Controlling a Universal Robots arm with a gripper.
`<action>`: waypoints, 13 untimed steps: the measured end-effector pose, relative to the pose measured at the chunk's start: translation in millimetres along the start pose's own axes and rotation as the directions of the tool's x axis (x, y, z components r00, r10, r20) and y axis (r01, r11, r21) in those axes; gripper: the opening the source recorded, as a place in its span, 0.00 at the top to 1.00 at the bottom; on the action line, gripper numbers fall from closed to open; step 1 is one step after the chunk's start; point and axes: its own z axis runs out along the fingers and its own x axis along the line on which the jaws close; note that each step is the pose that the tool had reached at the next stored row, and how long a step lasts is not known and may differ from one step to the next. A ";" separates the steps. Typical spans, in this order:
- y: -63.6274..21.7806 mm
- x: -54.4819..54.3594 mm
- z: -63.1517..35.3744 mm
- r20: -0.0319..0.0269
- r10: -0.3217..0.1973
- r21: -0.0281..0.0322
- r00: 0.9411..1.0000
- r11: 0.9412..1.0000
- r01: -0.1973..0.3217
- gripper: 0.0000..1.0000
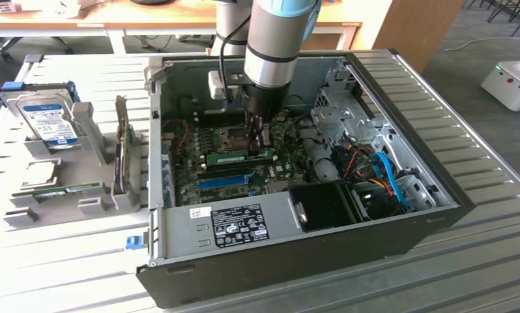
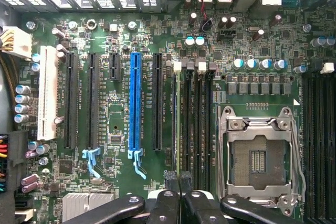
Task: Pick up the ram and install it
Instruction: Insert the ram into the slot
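Exterior and wrist views of an open computer case. The ram (image 1: 234,157), a narrow green stick with a pale label, stands on its long edge on the motherboard (image 1: 190,182), in the row of memory slots (image 2: 198,119) between the processor socket (image 2: 260,156) and the blue expansion slot (image 1: 225,181). The arm reaches straight down into the case (image 1: 286,261). The gripper (image 1: 262,147) sits over the ram's end at the exterior view's right, so most of the stick extends away from it toward the exterior view's left.

The fingertips (image 2: 170,179) are drawn together with only a hairline gap and hang directly above one end of the memory slots. They meet the ram at its upper edge; whether they pinch that edge or merely bear on it cannot be told.

Around the ram, the motherboard carries several black expansion slots and one white slot (image 2: 47,93). A black fan shroud (image 1: 330,202) and blue cables (image 1: 390,176) occupy the case toward the exterior view's right, and a labelled metal box (image 1: 238,225) lies along the near wall.

Outside the case, at the exterior view's left, a grey holder (image 1: 95,202) on the slatted table (image 1: 60,274) carries a silver hard drive (image 1: 47,120) with a blue label. A second green stick (image 1: 69,191) stands on its long edge in it, well apart from the gripper.
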 end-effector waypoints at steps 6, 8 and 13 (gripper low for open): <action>-0.1 0.0 2.7 0.000 0.000 0.000 1.000 1.000 0.000 0.88; -0.2 0.0 3.4 0.000 0.000 0.000 1.000 1.000 0.000 0.88; -0.2 0.0 4.6 0.000 0.000 0.000 1.000 1.000 0.000 0.88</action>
